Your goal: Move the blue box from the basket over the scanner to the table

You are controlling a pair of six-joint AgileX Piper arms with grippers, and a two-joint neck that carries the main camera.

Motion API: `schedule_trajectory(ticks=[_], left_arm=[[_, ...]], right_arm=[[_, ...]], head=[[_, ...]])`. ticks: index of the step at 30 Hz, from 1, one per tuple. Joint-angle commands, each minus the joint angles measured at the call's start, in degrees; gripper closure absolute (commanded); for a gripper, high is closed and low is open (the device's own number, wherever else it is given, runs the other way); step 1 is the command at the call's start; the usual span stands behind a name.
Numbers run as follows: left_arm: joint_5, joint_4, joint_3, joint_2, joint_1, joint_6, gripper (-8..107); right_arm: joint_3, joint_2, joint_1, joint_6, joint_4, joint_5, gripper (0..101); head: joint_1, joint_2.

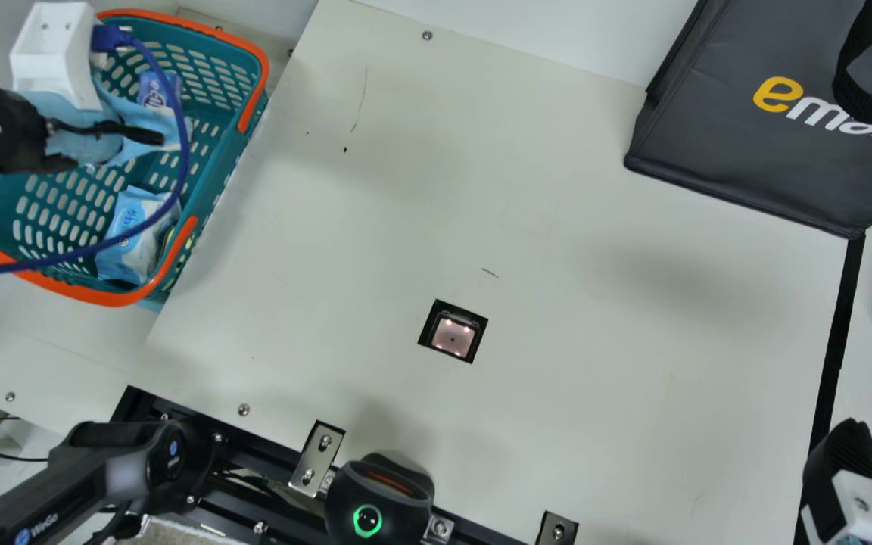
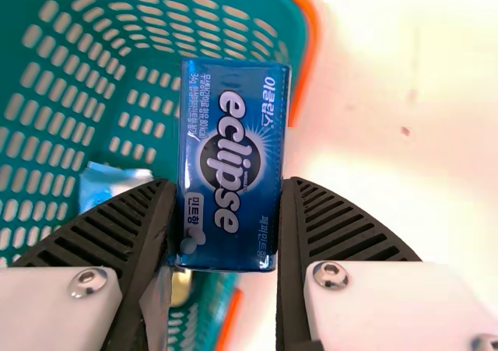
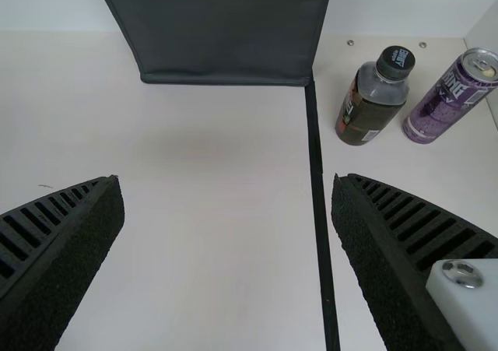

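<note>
Cream table [image 1: 557, 227] stretching alongside, left gripper [image 1: 141, 123] pinching the blue box [image 2: 233, 164] between ribbed fingers, teal basket [image 1: 112, 298] beneath it, right gripper [image 1: 848, 446] spread wide.

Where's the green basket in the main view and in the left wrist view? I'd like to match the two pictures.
Main view: the basket is at upper left.
Left wrist view: it spans the left side, partly behind the blue box, its orange rim curving near top centre.
Shared landmark: the small dark speck on the table.
</note>
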Motion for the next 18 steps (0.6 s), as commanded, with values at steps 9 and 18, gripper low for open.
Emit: schedule_trajectory(ticks=[9,18], left_arm=[[4.7,7.7,0.4,-2.0,-20.7,-18.9,107],[7.4,11.7,-1.1,1.3,-37.2,-33.0,107]], right_arm=[[0.0,0.0,0.0,0.0,0.0,0.0,6],[0.0,0.0,0.0,0.0,0.0,0.0,6]], head=[[-1.7,0.1],[-1.7,0.1]])
